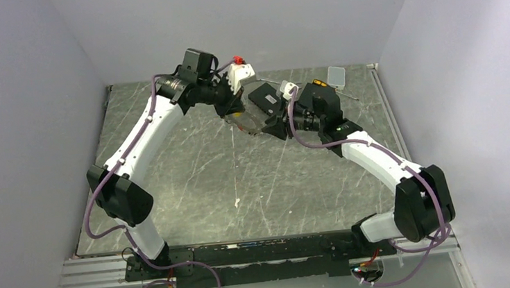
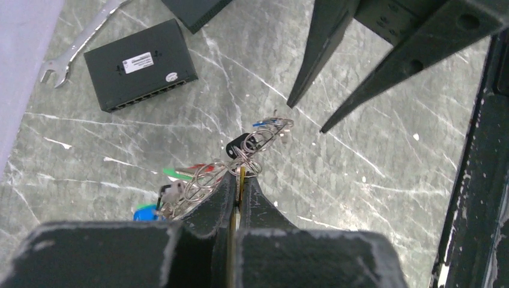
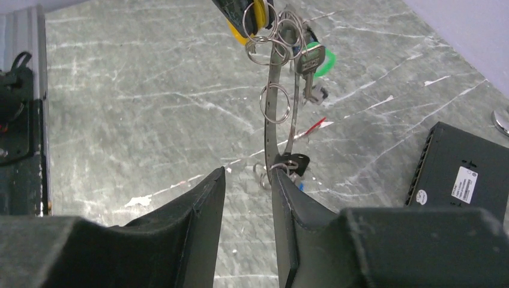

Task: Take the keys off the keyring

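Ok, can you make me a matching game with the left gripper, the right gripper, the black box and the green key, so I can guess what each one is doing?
Things:
1. left gripper
2. right gripper
3. black box
4. green key

What it is doing:
A. lying flat on the table
B. open, nothing between its fingers
C. dangling in the air
D. shut on the yellow key

Right pairs: 1-D, 2-B, 3-A, 4-C.
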`<control>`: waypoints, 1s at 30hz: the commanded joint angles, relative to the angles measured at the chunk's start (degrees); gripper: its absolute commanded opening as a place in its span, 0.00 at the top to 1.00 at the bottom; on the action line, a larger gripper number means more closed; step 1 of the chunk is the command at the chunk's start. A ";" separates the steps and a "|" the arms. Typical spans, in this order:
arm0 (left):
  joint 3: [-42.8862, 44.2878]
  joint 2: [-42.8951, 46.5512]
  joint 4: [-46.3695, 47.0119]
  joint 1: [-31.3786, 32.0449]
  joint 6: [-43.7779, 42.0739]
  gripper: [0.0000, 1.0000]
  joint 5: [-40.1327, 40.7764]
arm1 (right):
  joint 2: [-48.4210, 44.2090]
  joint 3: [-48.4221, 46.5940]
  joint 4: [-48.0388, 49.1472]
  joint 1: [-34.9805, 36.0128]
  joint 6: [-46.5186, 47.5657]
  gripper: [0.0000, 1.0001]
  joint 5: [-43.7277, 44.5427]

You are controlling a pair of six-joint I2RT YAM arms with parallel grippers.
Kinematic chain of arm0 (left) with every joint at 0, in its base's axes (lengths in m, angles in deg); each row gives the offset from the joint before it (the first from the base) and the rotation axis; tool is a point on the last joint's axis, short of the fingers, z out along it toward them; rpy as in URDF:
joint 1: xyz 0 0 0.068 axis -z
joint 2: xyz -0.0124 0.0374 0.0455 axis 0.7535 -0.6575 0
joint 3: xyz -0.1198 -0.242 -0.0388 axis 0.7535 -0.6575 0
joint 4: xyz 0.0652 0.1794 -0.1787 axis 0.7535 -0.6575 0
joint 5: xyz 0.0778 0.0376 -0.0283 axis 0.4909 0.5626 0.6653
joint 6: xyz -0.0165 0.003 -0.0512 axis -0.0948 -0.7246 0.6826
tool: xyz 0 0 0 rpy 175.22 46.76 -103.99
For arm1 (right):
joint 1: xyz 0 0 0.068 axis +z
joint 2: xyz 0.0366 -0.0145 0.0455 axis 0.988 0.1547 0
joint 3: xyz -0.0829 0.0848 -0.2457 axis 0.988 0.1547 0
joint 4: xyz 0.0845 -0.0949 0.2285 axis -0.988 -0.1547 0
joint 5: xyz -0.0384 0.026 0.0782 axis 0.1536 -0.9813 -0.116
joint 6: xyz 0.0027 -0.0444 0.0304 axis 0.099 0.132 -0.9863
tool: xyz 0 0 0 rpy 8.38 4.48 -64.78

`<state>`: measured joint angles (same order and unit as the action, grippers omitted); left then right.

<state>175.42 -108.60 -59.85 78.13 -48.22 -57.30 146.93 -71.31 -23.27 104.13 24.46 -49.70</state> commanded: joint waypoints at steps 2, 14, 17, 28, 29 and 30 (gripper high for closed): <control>4.29 0.53 -3.26 0.30 -6.50 1.00 -6.54 | -2.65 -5.64 -7.79 -0.65 10.24 0.62 -6.79; 2.15 2.01 -7.30 0.30 -11.09 1.00 -15.72 | -1.65 -15.71 -25.25 -0.01 27.11 0.59 -14.96; 2.03 1.99 -8.07 0.42 -11.26 1.00 -18.42 | -1.68 -16.40 -29.10 1.24 30.89 0.59 -15.18; 2.08 1.27 -11.82 2.04 -15.56 1.00 -20.39 | -0.87 -19.92 -33.12 2.02 33.23 0.61 -15.03; 2.09 1.18 -12.16 2.13 -15.90 1.00 -20.45 | -0.84 -20.14 -33.26 2.02 33.23 0.62 -14.89; 2.12 1.17 -12.28 2.22 -16.07 1.00 -20.65 | -0.80 -20.34 -33.50 2.02 33.46 0.62 -14.79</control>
<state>176.93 -108.62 -71.52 79.61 -61.51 -73.71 146.45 -88.56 -55.93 106.10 55.63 -62.86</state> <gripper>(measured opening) 0.028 0.388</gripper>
